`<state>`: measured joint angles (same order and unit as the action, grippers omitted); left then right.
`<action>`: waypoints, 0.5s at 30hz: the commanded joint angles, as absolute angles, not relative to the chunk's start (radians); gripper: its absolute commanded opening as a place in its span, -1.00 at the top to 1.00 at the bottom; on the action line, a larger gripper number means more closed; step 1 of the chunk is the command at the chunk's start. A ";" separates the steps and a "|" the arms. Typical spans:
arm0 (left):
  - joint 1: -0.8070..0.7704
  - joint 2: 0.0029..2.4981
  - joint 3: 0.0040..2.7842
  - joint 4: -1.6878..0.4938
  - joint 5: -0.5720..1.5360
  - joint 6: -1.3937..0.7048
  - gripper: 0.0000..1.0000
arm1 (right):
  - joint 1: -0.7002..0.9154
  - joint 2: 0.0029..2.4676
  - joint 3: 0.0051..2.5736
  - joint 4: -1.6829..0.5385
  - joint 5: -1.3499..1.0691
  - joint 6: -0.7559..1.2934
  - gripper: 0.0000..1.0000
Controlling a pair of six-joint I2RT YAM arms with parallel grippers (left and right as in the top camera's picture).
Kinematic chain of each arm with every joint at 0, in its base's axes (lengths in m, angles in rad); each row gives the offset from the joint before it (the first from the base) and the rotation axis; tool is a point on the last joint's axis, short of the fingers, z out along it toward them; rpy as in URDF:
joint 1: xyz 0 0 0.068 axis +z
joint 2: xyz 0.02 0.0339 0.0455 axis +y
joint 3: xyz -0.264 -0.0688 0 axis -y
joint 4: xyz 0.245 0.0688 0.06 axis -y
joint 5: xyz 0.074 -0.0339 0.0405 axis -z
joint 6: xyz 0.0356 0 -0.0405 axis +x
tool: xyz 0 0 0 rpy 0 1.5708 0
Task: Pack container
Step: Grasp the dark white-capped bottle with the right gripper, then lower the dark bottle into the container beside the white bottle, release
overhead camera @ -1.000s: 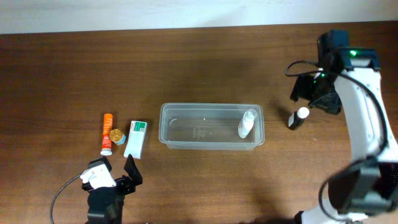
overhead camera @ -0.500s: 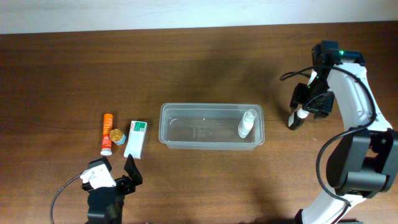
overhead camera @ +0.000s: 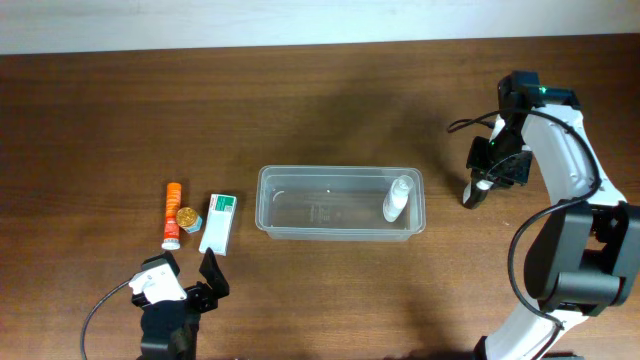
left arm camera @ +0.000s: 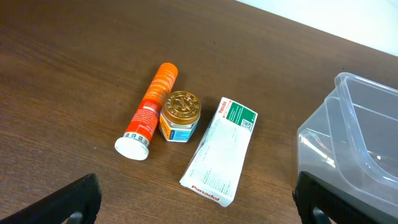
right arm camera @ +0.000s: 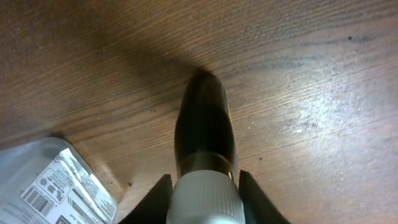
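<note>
The clear container (overhead camera: pixel 340 172) sits mid-table with a small white bottle (overhead camera: pixel 397 198) standing at its right end. To its right stands a dark bottle (overhead camera: pixel 472 194) with a white cap. My right gripper (overhead camera: pixel 484 181) is shut on that cap. In the right wrist view both fingers (right arm camera: pixel 160 198) press the cap's sides above the dark bottle (right arm camera: pixel 202 124). My left gripper (overhead camera: pixel 186 268) is open near the front left and holds nothing. In the left wrist view the left gripper (left arm camera: pixel 199 200) spreads wide below a white-and-green carton (left arm camera: pixel 221 149).
An orange tube (overhead camera: pixel 172 214), a gold-lidded jar (overhead camera: pixel 187 217) and the carton (overhead camera: pixel 218 222) lie together left of the container. The left wrist view shows the tube (left arm camera: pixel 152 109), the jar (left arm camera: pixel 180 115) and the container's corner (left arm camera: pixel 348 124). The container's corner (right arm camera: pixel 56 180) also shows beside the right gripper.
The right arm has come down and left onto the dark bottle, and its jaws have closed around the cap. The left arm has not moved.
</note>
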<state>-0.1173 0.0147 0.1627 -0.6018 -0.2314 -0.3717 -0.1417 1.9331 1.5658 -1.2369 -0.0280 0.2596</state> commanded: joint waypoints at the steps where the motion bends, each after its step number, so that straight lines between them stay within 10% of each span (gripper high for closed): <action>1: -0.115 0.006 0.159 -0.602 -0.224 -0.377 -0.99 | -0.145 1.928 1.583 -1.260 -0.030 0.262 0.56; 15: -0.115 0.006 0.159 -0.602 -0.224 -0.377 -0.99 | 0.112 1.650 1.998 -1.549 -0.030 0.303 0.76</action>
<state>-0.1173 0.0147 0.1627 -0.6018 -0.2314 -0.3717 0.0200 1.7649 1.9072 -1.5352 -0.0238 0.2707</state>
